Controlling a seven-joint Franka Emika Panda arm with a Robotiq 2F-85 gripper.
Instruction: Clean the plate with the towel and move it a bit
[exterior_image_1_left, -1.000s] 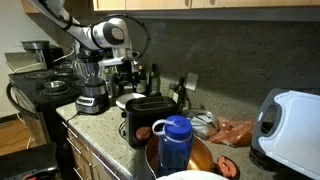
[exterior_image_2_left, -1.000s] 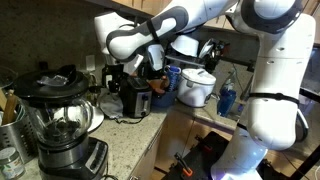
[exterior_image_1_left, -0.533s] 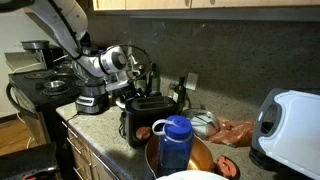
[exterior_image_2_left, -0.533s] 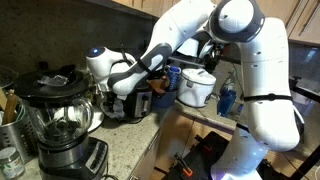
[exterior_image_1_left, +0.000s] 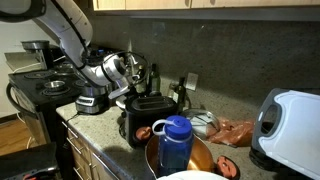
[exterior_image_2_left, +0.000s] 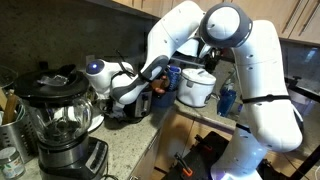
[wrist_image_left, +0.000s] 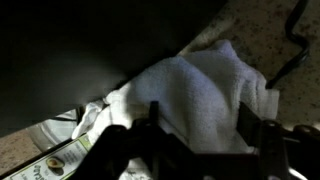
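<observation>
White towel (wrist_image_left: 205, 90) between fingers (wrist_image_left: 246, 130) — granite (wrist_image_left: 252, 25) past its edge

The arm (exterior_image_2_left: 186, 28) reaches low, its pincer (wrist_image_left: 198, 128) pointing down, jaws apart

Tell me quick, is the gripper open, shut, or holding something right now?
Gripper: jaws stand on either side of the crumpled white cloth towel; whether they already grip it cannot be told.

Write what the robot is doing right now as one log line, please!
arm: low beside toaster | gripper: jaws either side of white towel | grip: unclear | plate: not clearly seen
</observation>
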